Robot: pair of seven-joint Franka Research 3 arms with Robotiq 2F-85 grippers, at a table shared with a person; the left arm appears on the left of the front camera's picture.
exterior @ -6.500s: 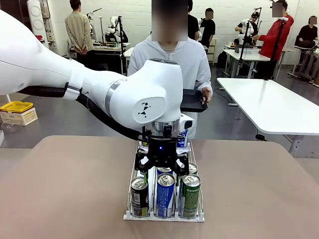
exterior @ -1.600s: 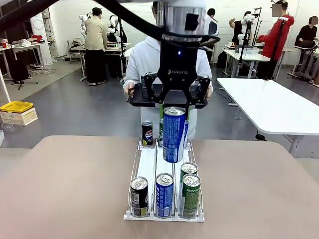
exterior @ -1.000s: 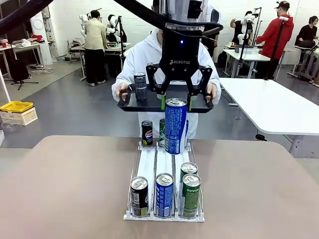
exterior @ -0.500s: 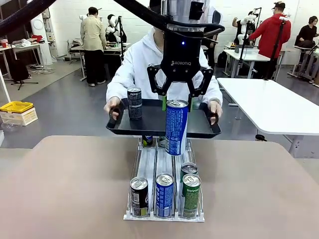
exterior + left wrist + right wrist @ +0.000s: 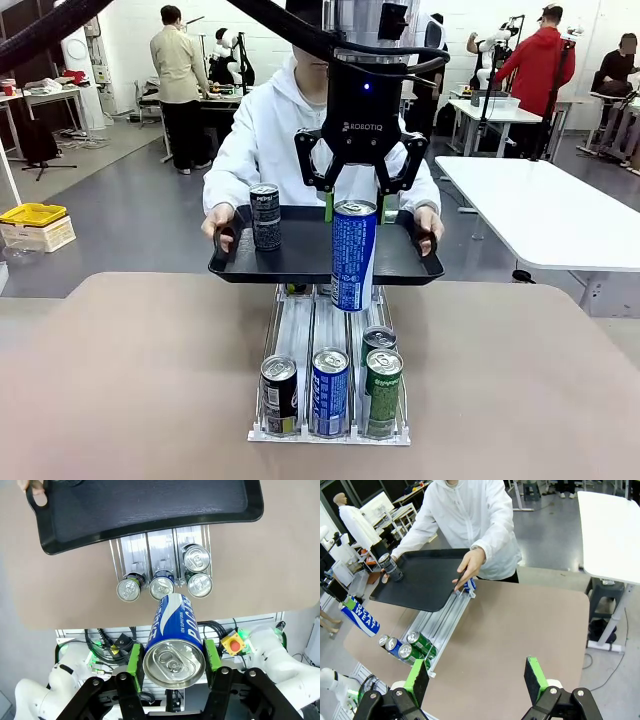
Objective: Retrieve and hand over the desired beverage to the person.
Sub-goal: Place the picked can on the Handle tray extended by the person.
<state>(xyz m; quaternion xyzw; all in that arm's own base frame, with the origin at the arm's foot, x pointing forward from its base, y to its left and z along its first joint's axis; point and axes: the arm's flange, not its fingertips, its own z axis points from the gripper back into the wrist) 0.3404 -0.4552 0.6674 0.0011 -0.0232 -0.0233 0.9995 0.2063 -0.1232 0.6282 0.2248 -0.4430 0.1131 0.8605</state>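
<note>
At the near tabletop edge, white wire can rack point(image 5: 330, 395) feeds cans forward. Above it, left gripper point(image 5: 355, 205) clamps tall blue aluminium can point(image 5: 353, 254) upright, ready for black plastic tray point(image 5: 300, 255) the person point(image 5: 300, 120) offers. Right gripper point(image 5: 475, 677) gapes empty.

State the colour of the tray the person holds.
Black tray, clearest in the front view.

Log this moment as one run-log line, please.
left gripper: shut on blue can, held above rack | right gripper: open, empty | person: holds black tray with dark can
</note>
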